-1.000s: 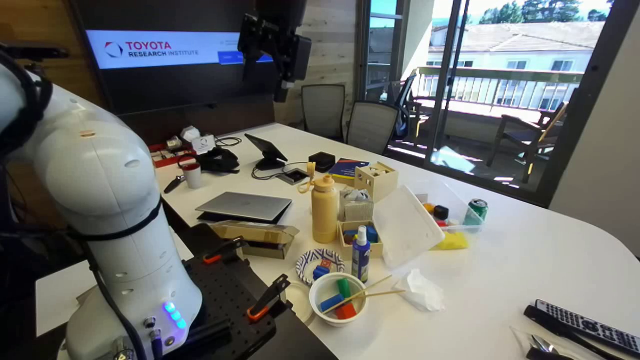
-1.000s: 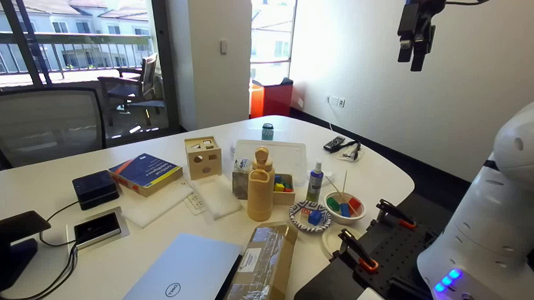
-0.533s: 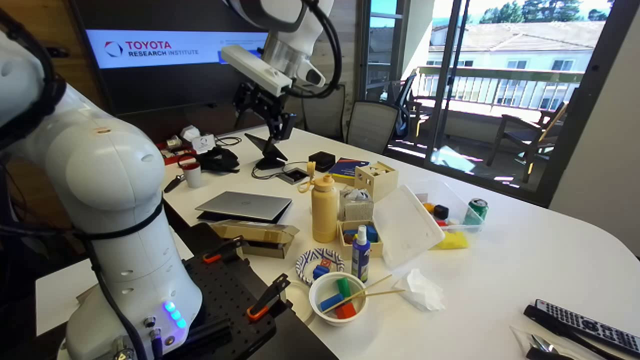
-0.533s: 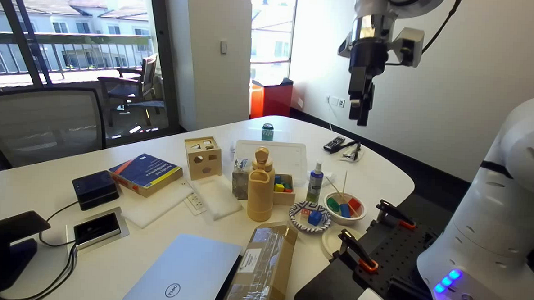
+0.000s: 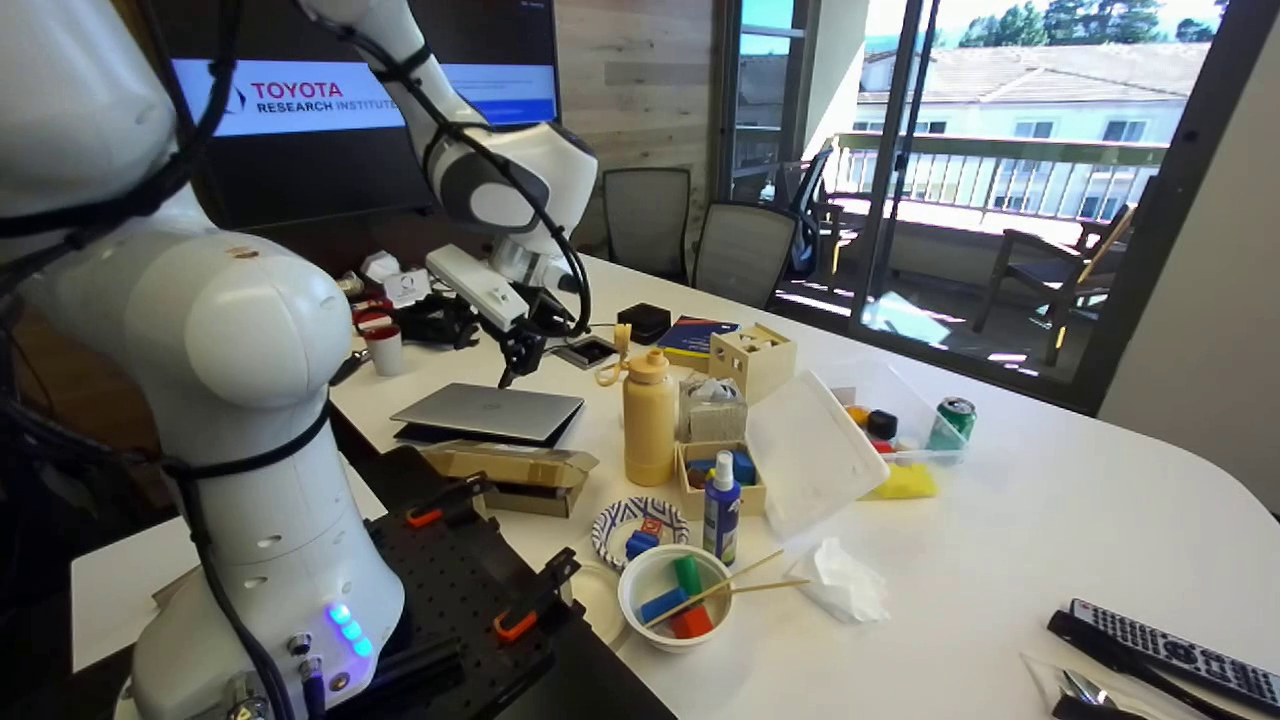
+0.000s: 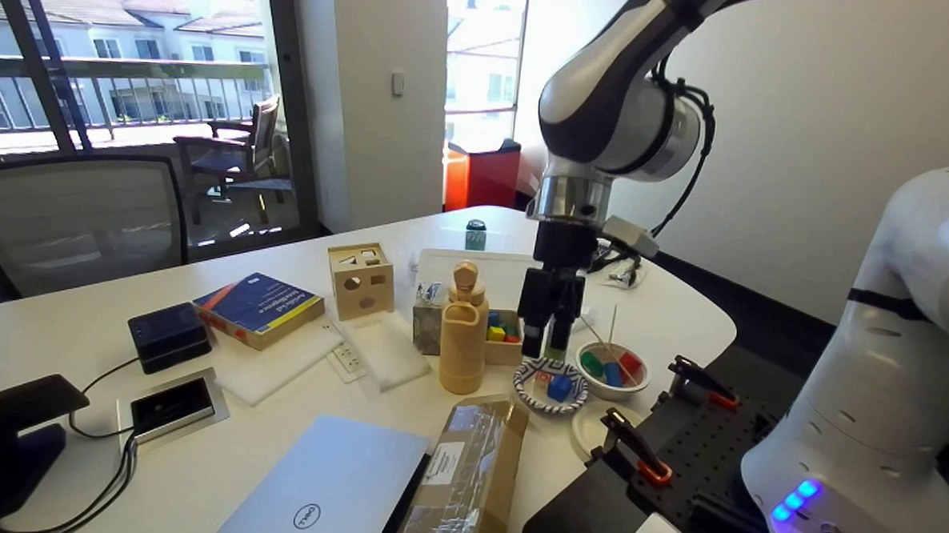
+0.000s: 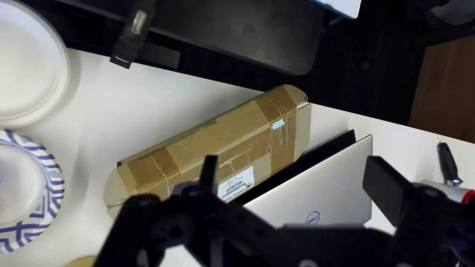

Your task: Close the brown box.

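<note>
The brown box (image 5: 505, 468) is a long, low cardboard carton with tape. It lies beside a silver laptop (image 5: 490, 410) whose lid is slightly raised. In an exterior view a dark gap shows under the box's top flap at one end. The box (image 6: 465, 474) and laptop (image 6: 325, 476) also show in this exterior view. In the wrist view the box (image 7: 237, 137) has a white label, and the laptop (image 7: 323, 185) lies along it. My gripper (image 7: 297, 180) is open and empty, its fingers wide apart. It hangs above the table, higher than the box and laptop (image 5: 515, 365).
A yellow bottle (image 5: 650, 420) stands close to the box's end. A patterned plate (image 5: 610, 520), a white bowl (image 5: 650, 636) and a blue spray bottle (image 5: 721, 515) are nearby. Black clamps (image 5: 540, 600) stick up from the mounting plate. A mug (image 5: 385, 355) stands behind the laptop.
The arm has reached out and come down from high above, bringing the gripper much lower over the table. The box, laptop and other objects have not moved.
</note>
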You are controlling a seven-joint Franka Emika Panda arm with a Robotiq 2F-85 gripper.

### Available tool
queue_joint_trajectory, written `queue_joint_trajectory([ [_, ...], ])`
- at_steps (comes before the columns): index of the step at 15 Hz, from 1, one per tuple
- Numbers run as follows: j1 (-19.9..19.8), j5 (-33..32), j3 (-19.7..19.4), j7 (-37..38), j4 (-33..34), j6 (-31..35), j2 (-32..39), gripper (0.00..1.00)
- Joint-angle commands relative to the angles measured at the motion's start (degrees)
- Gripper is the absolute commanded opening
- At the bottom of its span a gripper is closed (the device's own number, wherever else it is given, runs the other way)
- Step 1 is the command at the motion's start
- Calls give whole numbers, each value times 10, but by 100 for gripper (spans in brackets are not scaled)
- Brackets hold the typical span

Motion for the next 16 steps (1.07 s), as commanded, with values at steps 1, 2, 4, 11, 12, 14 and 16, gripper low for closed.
queue_joint_trajectory([
  [1,18,112,50,-52,47,99,150,100],
  [2,14,140,70,-66,64,121,189,100],
  [4,1,152,109,-67,97,171,267,100],
  [11,-24,49,163,28,228,369,511,100],
  [12,-22,12,158,60,239,380,533,100],
  [14,-24,-61,150,124,253,378,567,100],
  [16,-23,-127,138,189,253,371,587,100],
])
